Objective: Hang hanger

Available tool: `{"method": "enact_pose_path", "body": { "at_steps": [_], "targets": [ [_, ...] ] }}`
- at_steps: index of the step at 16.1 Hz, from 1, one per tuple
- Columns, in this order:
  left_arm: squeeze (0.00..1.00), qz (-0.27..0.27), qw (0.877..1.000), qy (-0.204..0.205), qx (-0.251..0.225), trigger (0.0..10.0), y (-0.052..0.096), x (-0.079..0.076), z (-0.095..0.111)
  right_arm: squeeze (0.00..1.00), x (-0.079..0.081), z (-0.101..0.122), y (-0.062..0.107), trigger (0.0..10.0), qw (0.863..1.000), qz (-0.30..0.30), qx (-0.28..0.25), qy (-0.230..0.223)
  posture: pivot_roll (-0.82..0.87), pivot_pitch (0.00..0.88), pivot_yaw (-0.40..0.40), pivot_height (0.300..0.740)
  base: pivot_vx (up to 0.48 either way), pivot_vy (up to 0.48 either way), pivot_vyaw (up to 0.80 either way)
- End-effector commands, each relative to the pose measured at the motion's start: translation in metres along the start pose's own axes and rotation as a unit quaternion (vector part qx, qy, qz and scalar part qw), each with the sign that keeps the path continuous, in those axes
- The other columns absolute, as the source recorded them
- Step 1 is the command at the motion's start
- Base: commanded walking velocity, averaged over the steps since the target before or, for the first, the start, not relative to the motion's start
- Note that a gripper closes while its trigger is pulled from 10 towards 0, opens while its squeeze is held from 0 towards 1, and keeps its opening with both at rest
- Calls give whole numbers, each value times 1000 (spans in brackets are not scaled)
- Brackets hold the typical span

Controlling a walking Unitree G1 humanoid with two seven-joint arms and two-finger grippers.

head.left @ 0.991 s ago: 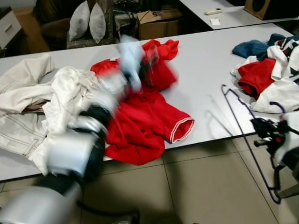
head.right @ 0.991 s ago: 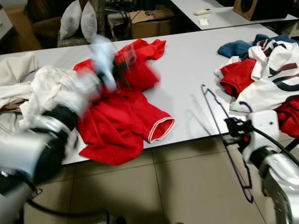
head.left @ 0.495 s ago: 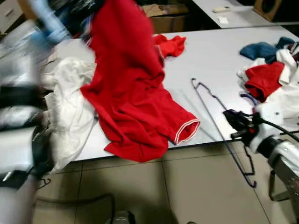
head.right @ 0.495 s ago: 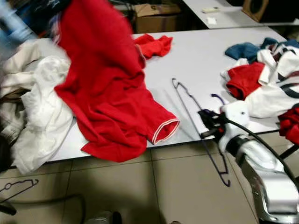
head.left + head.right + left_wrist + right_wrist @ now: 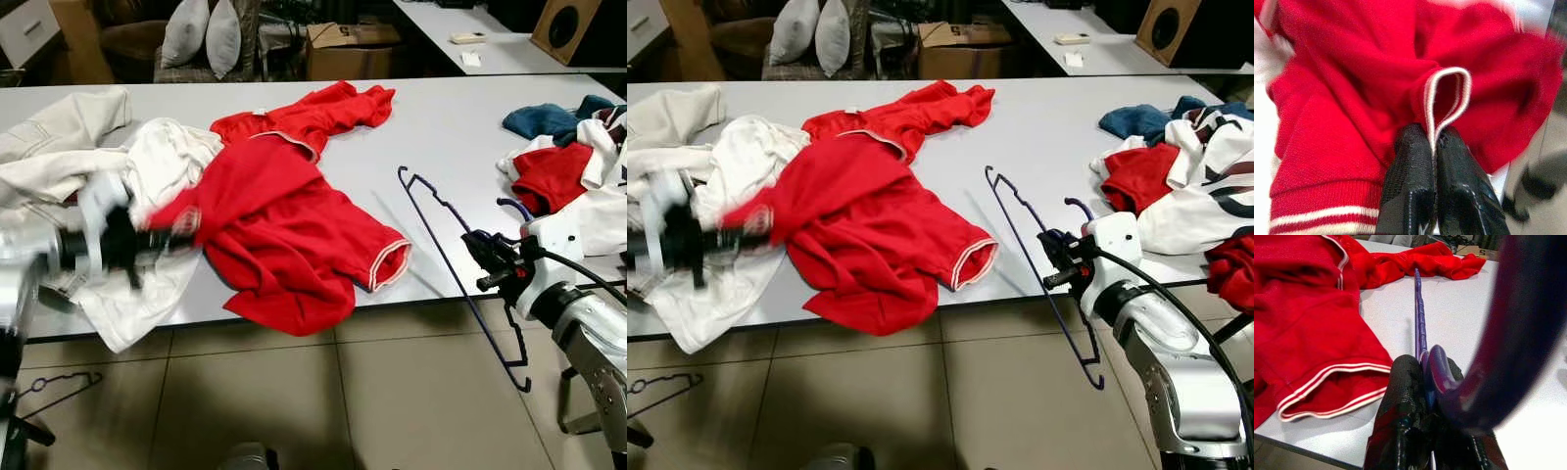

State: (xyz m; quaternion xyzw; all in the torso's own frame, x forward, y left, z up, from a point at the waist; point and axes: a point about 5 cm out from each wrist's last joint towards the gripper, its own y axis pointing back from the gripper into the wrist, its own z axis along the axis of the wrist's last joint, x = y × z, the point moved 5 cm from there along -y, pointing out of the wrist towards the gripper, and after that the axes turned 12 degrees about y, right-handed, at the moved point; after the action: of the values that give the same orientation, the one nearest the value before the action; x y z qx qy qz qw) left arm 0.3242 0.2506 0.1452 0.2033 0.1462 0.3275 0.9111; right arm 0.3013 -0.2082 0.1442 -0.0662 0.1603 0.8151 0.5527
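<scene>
The hanger (image 5: pixel 460 264) is a thin wire frame, dark purple-blue with a slight gloss, triangular, with a curled hook; it is pinched between the closed fingers of the right gripper (image 5: pixel 1425 382) at the near edge of the white table (image 5: pixel 441 127), one end lying out ahead of the jaws on the tabletop and the other end hanging below them over the tiled floor (image 5: pixel 392 392). The left gripper (image 5: pixel 1432 142) has its two ribbed black fingers pressed together on a white-trimmed edge fold of the red garment (image 5: pixel 284 235), a soft knit with striped cuffs that spreads away from the jaws across the table. Behind the left gripper lies crumpled white clothing (image 5: pixel 157 186), and beyond the right gripper a heap of red, white and blue clothes (image 5: pixel 558 166). Half a second ago the red garment was lifted high above the table; now it is lowered and lies flatter, the left arm drawn down toward the table edge, while the hanger keeps nearly the same grip and slant.
</scene>
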Motion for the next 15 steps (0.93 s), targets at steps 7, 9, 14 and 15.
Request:
{"method": "enact_pose_path", "body": {
  "at_steps": [7,9,14,15],
  "targets": [
    [1000,83,967,38,-239,10000,21,34,86,0,-10,4,5,10000,1000,-18,-7,12,34,0,15,740,0,0,0],
    [1000,81,957,63,-273,10000,19,39,100,0,-10,4,5,10000,1000,-20,-8,11,31,0,19,740,0,0,0],
    [1000,65,921,92,-372,10000,2,39,154,0,-13,8,4,10000,1000,-23,-12,15,15,0,31,740,0,0,0],
    [1000,77,914,94,-387,10000,2,41,162,0,-14,7,5,10000,1000,-25,-12,15,15,0,31,740,0,0,0]
  ]
}}
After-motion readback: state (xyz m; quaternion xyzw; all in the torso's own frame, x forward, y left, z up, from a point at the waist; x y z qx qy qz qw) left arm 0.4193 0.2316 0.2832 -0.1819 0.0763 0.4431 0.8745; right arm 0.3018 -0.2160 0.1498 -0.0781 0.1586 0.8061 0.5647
